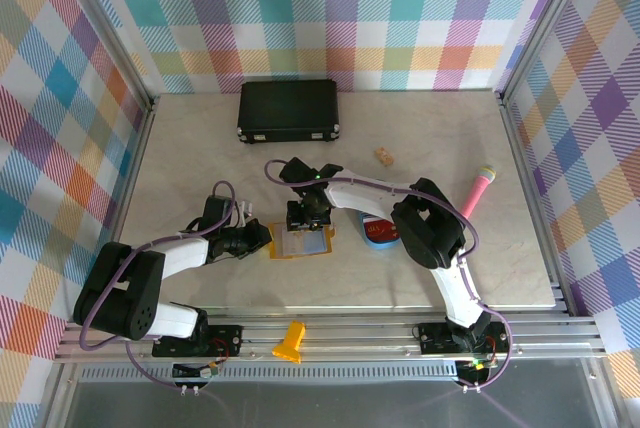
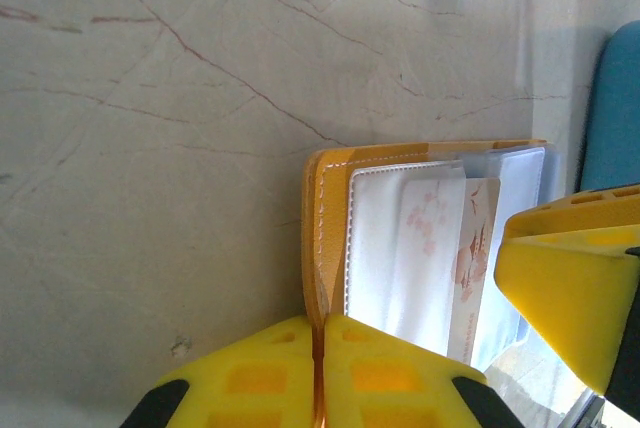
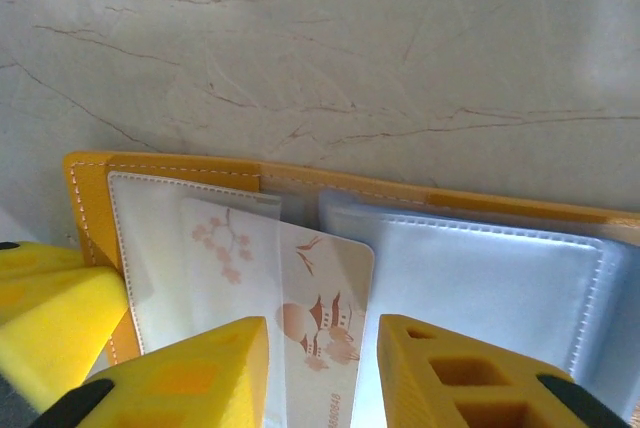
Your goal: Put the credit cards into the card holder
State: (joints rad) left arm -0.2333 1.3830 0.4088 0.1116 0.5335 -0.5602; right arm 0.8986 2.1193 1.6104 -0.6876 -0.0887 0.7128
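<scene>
Yellow wallet point(image 1: 300, 244) open flat near the middle of the counter point(image 1: 180, 168). At the wallet's 9 o'clock, left gripper point(image 2: 320, 326), squeezed tight on its edge. At the wallet's 12 o'clock, right gripper point(image 3: 322, 333), partly open, low over a card point(image 3: 300, 283) with pink flowers. Half of that card tucked in a pocket, half sticking out. Touching the card or not: cannot tell. At 3 o'clock, blue tray point(image 1: 380, 241), just beside the wallet. At 12 o'clock, black case point(image 1: 288, 111), well apart.

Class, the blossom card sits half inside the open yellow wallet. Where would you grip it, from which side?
Probably the card's bare edge by the wallet's middle fold, coming from the fold side: the rest lies under a clear pocket, so only that strip is free.
</scene>
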